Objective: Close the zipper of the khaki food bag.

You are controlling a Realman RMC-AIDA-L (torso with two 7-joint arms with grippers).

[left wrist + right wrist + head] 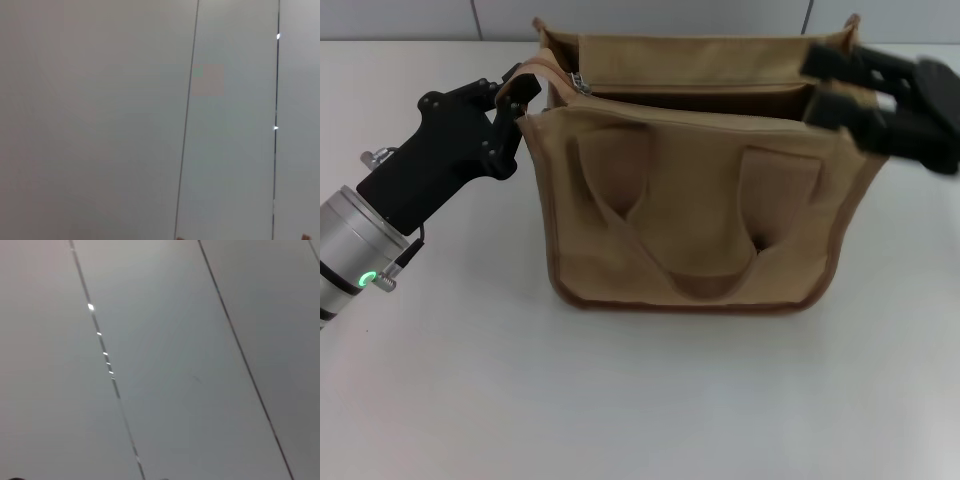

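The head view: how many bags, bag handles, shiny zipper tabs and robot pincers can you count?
Khaki food bag: 1
Looped handles on its front: 1, a single strap hanging in a U
Silver pull tab of the zipper: 1
Pincers: 2, left pincer at the bag's left end, right pincer at its right end
Total: 5

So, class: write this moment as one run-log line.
khaki food bag: upright, mouth open | zipper: pull at left end, unclosed | left gripper: at bag's left top corner | right gripper: at right top corner
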